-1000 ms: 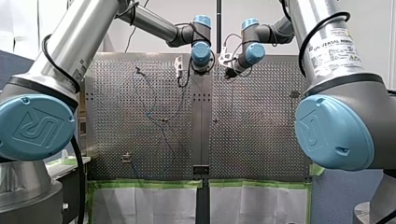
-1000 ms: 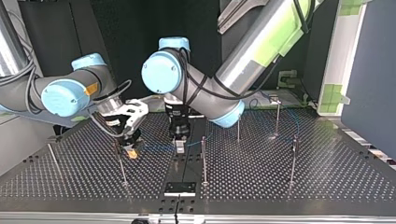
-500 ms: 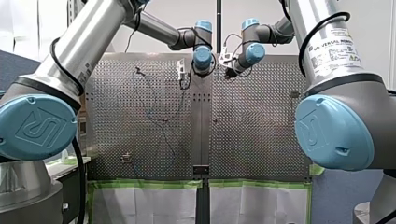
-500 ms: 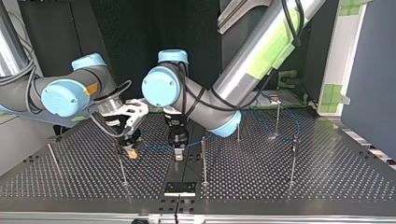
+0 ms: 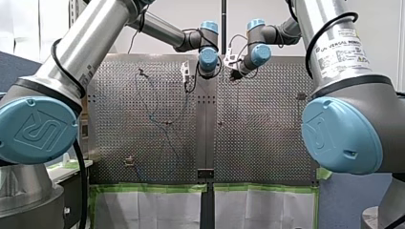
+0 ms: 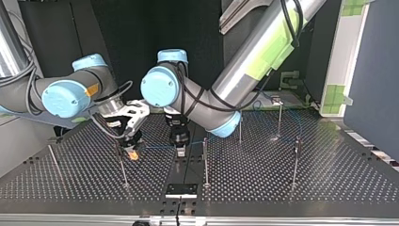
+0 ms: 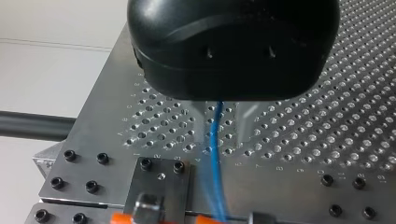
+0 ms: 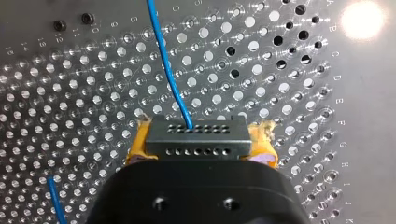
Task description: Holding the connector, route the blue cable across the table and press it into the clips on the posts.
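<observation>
A: Chg vs 1 s back?
B: Small. My left tool has slid along the blue cable twd my right tool, which hasn't moved. Imo slack is being taken up for the post just beside the right tool.
A: Tool states?
B: Right: yellow pads clamped on the connector, cable leaving ahead of it. Left: narrow gap, cable runs between the fingers, looks unpinched.
A: Text?
B: "UNIVERSAL ROBOTS" label on my right arm. Row letters stamped on the surface.
</observation>
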